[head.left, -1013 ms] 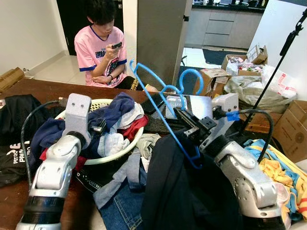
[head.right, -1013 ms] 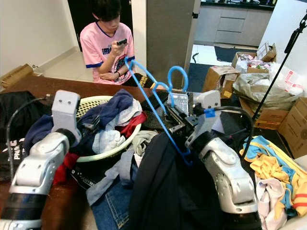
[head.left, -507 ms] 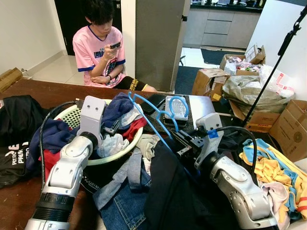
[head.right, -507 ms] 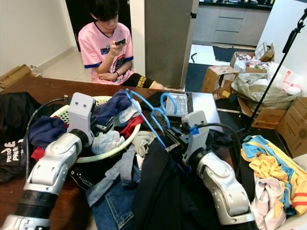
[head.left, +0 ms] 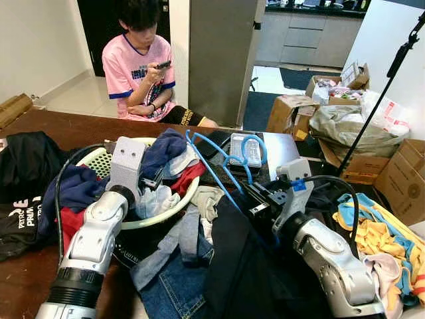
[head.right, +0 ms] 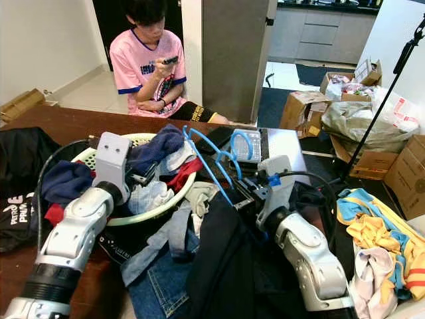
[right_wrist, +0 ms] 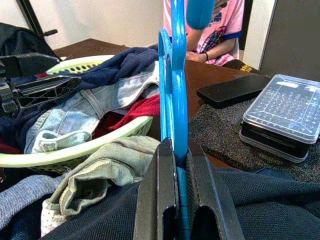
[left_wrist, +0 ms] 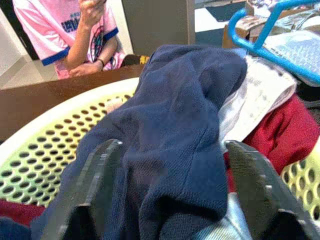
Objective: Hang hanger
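- Here the right gripper [right_wrist: 176, 165] is over the heap of clothes at the table's near edge; its two black fingers [right_wrist: 159, 190] are pressed together on the blue hanger [head.left: 219, 166], whose flat bar runs up out from between them in the right wrist view.
- The hanger rises from the gripper toward the robot's left and away from it, its hook [head.left: 254, 147] curling above a clear plastic case [head.left: 243, 150]; the lower part of the hanger sits inside a dark garment [head.left: 239, 266] that drapes down in front of the right arm.
- The clear case rests on a dark foam mat [right_wrist: 220, 135]; a black phone [right_wrist: 233, 91] lies on the mat just beside the case.
- The left gripper [left_wrist: 175, 185] is in the pale green laundry basket [head.left: 163, 216]; its fingers [left_wrist: 97, 175] stand apart on either side of a navy blue cloth [left_wrist: 175, 125]; whether they touch it cannot be told.
- In the basket, white and red clothes [left_wrist: 280, 130] lie beside the navy one; a grey-green garment [right_wrist: 100, 175] and denim jeans [head.left: 172, 286] spill onto the brown table [head.left: 73, 126] between basket and dark garment.
- A person [head.left: 139, 63] in a pink shirt sits beyond the table holding a phone; cardboard boxes [head.left: 292, 109] stand on the floor to the robot's right.
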You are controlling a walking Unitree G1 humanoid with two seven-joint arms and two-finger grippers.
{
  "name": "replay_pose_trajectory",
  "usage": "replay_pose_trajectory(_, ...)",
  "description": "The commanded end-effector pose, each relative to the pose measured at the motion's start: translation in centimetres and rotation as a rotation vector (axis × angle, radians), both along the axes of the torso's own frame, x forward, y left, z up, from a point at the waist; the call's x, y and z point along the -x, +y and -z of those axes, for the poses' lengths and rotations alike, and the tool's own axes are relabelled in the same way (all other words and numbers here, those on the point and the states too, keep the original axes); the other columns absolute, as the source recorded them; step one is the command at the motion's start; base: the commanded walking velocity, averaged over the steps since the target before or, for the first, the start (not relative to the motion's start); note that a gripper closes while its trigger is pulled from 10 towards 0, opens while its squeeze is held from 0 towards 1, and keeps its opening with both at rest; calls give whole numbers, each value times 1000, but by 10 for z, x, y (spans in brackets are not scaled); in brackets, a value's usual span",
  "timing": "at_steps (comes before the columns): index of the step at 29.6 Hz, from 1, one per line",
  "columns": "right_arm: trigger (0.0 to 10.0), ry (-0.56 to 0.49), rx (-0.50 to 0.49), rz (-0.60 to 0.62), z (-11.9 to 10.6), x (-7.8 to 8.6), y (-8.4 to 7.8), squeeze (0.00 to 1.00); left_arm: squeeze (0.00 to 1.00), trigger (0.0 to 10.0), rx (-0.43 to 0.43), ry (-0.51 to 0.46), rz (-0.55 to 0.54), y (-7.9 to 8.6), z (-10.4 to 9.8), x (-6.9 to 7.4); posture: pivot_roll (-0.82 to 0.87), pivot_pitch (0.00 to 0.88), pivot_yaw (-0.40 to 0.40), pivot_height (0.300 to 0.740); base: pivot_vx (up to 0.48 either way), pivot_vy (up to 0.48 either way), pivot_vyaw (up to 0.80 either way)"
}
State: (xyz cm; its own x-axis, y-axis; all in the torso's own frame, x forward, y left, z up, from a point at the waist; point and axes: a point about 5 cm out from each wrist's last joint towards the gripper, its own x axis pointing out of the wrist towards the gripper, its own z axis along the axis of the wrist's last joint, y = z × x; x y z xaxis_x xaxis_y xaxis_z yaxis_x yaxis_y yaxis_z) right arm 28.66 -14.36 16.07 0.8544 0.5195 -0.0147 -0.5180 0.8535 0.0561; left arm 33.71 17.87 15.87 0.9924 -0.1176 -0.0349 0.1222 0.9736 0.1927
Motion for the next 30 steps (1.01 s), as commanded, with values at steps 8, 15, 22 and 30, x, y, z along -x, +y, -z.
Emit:
replay_pose_trajectory(8,10000,49,26,15,11,1,-2,0,0,0,-35,29,-16,10,13,-5,0,20,-42,740,0,0,0)
replay_pose_trajectory(15,10000,47,32,10,12,2,-1,0,0,0,-53,39,-28,16,16,-7,4,17,-46,740,0,0,0)
replay_pose_trajectory(22,10000,53,29,9,13,2,0,0,0,0,137,-202,68,17,-67,-16,12,11,-47,740,0,0,0)
replay_pose_trajectory(30,10000,60,15,8,14,0,2,0,0,0,301,-602,410,6,-203,10,24,8,-38,740,0,0,0)
